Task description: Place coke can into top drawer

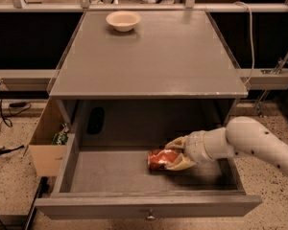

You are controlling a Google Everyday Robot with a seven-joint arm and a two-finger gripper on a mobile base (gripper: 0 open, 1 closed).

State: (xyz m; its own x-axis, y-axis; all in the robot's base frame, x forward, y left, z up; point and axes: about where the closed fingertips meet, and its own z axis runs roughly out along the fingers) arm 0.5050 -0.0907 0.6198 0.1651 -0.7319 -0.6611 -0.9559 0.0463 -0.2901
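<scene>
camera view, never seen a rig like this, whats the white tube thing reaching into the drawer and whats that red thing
The white tube is a robot's arm, reaching in from the right. It ends in a gripper, two tan fingers that work like a pincer. There is one picture, taken from above and in front of a grey cabinet. Its top drawer is pulled open, and inside it the fingers are closed on a red coke can, held on its side. A cream bowl stands on the cabinet's top. A cardboard box stands beside the cabinet on the left.
</scene>
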